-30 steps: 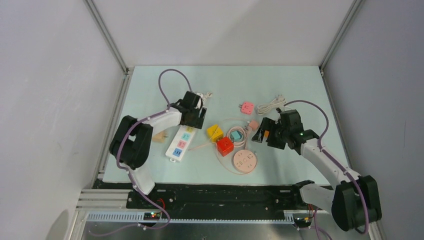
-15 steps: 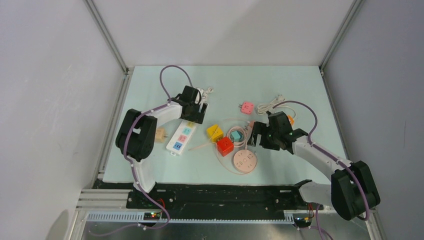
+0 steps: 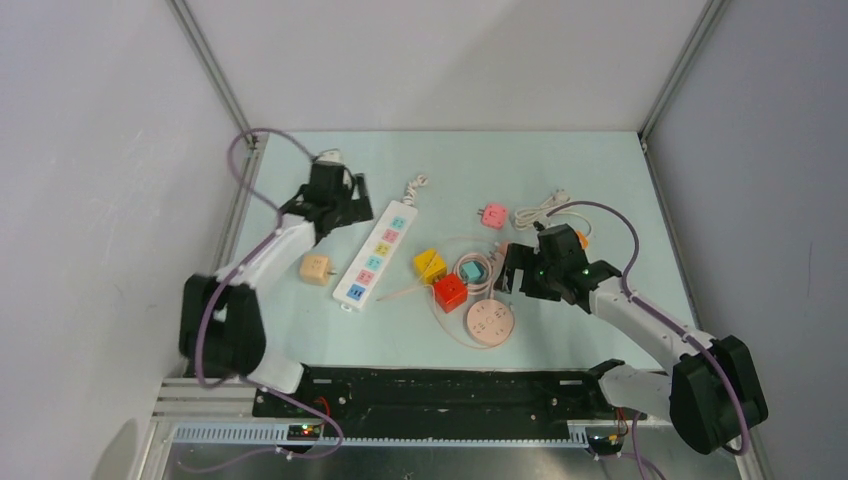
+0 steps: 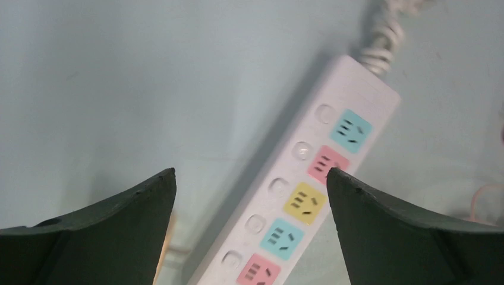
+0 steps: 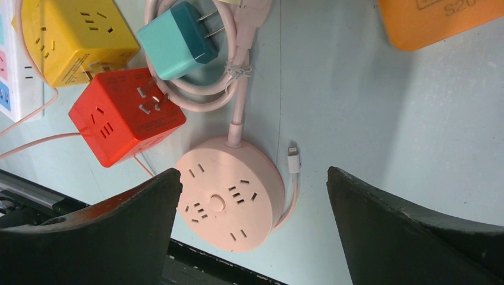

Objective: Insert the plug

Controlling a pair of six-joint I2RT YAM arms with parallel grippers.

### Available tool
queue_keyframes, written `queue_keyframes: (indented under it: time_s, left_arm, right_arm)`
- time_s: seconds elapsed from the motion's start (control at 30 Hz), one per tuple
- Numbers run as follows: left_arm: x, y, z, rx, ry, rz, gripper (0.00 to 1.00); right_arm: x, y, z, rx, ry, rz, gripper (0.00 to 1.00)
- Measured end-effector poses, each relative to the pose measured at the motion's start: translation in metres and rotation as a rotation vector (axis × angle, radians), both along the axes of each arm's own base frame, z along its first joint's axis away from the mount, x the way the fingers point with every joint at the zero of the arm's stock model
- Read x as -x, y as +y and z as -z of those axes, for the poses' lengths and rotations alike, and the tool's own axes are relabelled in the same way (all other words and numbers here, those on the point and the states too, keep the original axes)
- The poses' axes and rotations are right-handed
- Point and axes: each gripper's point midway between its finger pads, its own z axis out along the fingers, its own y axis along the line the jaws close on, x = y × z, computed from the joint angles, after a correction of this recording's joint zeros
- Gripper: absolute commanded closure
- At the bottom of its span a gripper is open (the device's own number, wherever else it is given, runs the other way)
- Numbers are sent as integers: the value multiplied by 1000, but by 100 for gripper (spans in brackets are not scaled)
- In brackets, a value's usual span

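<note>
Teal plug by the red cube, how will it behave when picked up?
The teal plug looks like a small hard block, so probably stiff and light. It rests across the coiled pink cable, so a push may rock it or drag loops along.

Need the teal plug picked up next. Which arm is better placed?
Right. Its open jaws hang close beside the teal plug; the left arm sits farther off, by the power strip.
</note>
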Motion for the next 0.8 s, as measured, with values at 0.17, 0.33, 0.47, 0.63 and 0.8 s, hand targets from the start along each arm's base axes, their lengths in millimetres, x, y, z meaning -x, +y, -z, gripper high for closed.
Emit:
queue_keyframes:
  time_s: [0.17, 0.33, 0.47, 0.63, 0.8]
  left_arm:
    - [39, 68, -25, 49, -57, -403, 0]
    - [82, 103, -2, 37, 10, -658, 0]
    - [103, 116, 19, 57, 64, -775, 0]
    - [121, 133, 36, 103, 102, -931, 0]
    - [118, 136, 46, 121, 139, -982, 0]
  right_arm:
    - [2, -4, -3, 15, -13, 10, 3]
    - [0, -7, -4, 33, -25, 23, 3]
    - [1, -6, -4, 31, -24, 17, 3]
    - [2, -5, -7, 26, -33, 15, 3]
    - [3, -6, -7, 28, -32, 13, 3]
